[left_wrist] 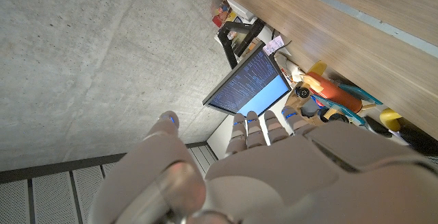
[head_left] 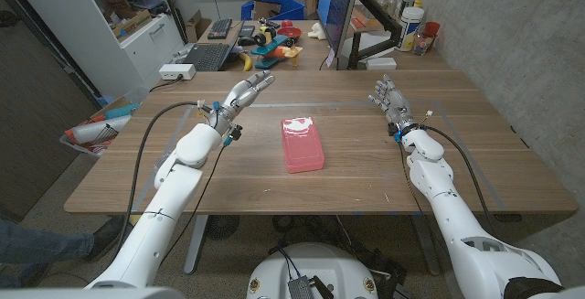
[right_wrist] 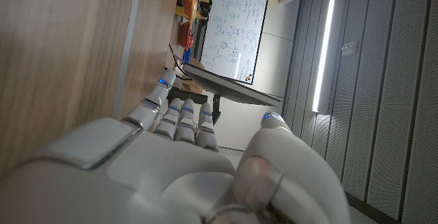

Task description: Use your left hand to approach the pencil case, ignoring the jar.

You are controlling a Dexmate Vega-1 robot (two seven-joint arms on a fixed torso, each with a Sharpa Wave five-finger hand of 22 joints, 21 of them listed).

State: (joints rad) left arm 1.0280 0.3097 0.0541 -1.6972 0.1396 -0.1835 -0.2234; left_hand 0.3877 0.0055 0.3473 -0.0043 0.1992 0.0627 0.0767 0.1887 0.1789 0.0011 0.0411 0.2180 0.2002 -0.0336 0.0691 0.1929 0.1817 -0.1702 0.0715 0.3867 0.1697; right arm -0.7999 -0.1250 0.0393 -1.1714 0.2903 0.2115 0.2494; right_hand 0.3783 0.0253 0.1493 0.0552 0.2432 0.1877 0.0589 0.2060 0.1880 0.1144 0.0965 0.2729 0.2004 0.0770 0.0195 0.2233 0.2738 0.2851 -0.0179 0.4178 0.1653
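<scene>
While the left hand (head_left: 247, 90) hovers empty, fingers spread, the pink pencil case (head_left: 303, 144) lies well apart.

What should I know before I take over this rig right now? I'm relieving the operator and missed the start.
Left hand: holds nothing, fingers apart and extended, raised over the wooden table on its far left side.
Right hand: holds nothing, fingers apart, at the table's far right side.
The pink rectangular plastic pencil case lies near the table's middle, between the arms, touched by neither hand. I cannot see a jar on the table.
Done: nothing visible yet; the left hand is well apart from the case.
Left: bring the left hand across to the case.
</scene>
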